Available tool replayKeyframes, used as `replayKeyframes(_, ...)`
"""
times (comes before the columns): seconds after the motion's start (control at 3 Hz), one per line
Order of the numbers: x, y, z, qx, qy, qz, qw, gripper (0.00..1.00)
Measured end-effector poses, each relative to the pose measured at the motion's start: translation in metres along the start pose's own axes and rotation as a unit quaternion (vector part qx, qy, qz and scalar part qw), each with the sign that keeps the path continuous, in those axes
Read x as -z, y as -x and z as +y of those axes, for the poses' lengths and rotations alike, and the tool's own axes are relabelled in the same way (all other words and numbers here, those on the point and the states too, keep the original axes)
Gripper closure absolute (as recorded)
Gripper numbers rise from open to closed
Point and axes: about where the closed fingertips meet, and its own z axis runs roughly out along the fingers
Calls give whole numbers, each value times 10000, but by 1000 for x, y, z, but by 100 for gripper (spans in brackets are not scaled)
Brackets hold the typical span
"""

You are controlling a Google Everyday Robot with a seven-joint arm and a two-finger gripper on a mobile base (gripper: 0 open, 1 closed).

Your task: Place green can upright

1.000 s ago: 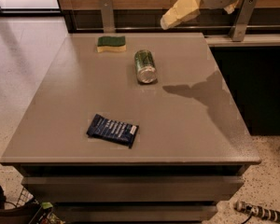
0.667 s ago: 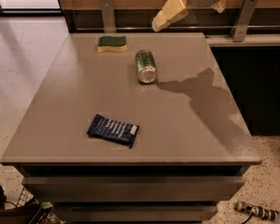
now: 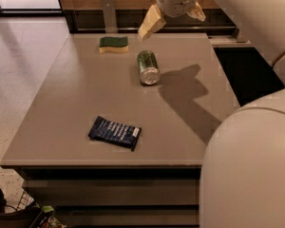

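The green can [image 3: 148,66] lies on its side on the grey table [image 3: 61,108], toward the back middle, with one silver end facing the front. My gripper [image 3: 174,18] hangs above the table's back edge, just behind and a little right of the can, not touching it. It is open and empty, with one cream fingertip [image 3: 150,23] pointing down-left toward the can and the other [image 3: 197,12] out to the right. Its shadow falls on the table to the right of the can.
A green-and-yellow sponge [image 3: 113,43] lies at the back, left of the can. A dark blue snack packet [image 3: 115,132] lies near the front. My arm's white casing [image 3: 249,165] fills the right foreground. A metal post [image 3: 108,13] stands behind the table.
The gripper has moved left and lower, closer to the can. The arm's casing has come into view on the right. The can, sponge and packet have not moved.
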Motion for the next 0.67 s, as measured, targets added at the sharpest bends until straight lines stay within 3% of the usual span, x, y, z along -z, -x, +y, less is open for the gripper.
replayKeyframes(0.33, -30, 7, 6, -64, -16, 392, 9992, 0)
replayKeyframes(0.67, -45, 10, 13, -34, -8, 584, 9983, 0)
